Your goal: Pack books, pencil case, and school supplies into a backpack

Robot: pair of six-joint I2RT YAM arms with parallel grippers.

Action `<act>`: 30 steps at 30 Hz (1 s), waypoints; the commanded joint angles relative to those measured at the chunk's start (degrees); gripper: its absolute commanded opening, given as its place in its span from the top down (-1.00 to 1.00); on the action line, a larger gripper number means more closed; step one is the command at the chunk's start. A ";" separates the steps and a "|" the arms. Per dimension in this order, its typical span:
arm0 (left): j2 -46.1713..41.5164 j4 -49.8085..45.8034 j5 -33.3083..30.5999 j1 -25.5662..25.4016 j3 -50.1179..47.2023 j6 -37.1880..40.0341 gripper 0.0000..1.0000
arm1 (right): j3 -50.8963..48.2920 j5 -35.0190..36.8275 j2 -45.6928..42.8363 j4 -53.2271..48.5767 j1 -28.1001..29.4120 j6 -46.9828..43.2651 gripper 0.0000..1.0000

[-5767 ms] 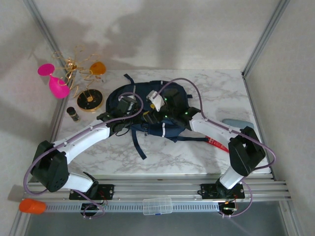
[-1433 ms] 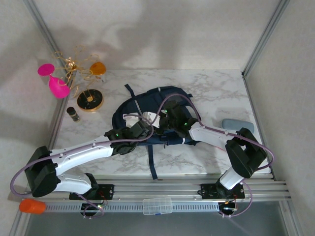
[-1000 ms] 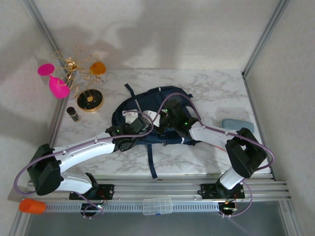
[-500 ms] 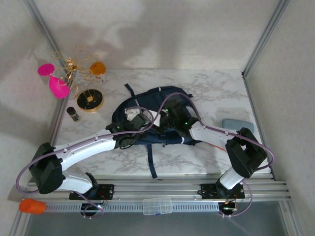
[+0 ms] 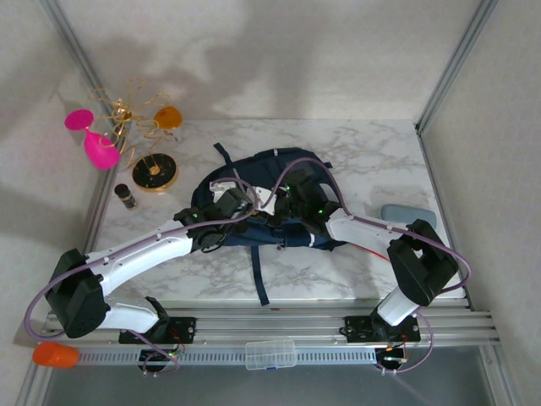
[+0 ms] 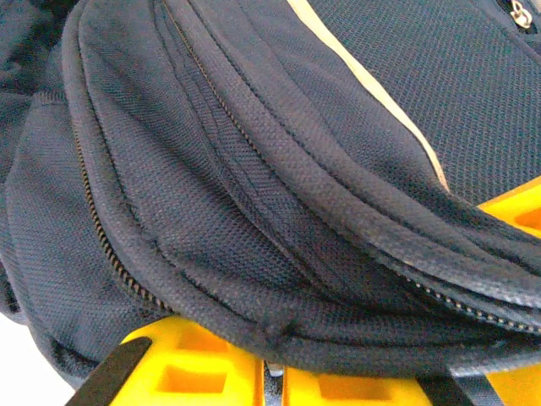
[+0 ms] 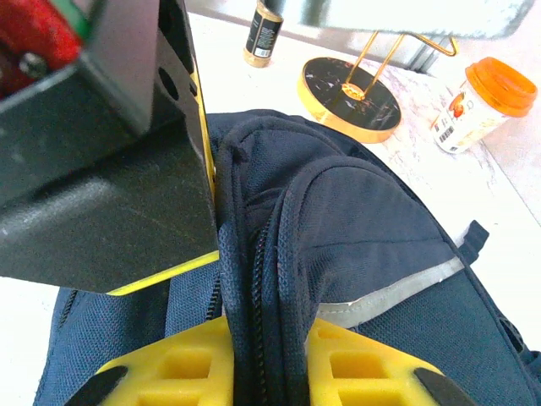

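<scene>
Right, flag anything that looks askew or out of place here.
The backpack lies crumpled on the table, one strap trailing toward the near edge. The pencil case sits outside it near the right edge. A clear plastic box rests on the front rail, off the table.

On the table (image 5: 372, 152), backpack (image 5: 262, 169) centred — pencil case (image 5: 407, 215) right, bottle (image 5: 126, 196) left

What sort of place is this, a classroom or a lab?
Most likely a robotics test cell, not a classroom: a marble-patterned table boxed in by white panels and aluminium posts, with the robot arms bolted to a rail at its near edge.
</scene>
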 commanded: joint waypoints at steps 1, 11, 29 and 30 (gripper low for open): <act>-1.53 -0.10 -3.33 2.87 1.95 3.67 0.87 | 1.16 -4.52 -0.07 1.03 0.10 -0.92 1.00; -2.56 -12.80 3.36 3.43 6.03 3.91 1.00 | 3.71 -2.43 3.07 -1.39 -0.17 -4.16 1.00; -2.48 -8.43 3.47 3.88 -1.72 2.92 1.00 | -3.00 -3.39 -1.96 2.94 -0.63 -3.32 0.30; -2.76 -7.24 3.71 3.95 -2.24 3.00 1.00 | -3.68 -3.53 -2.92 3.48 -0.24 -0.95 0.13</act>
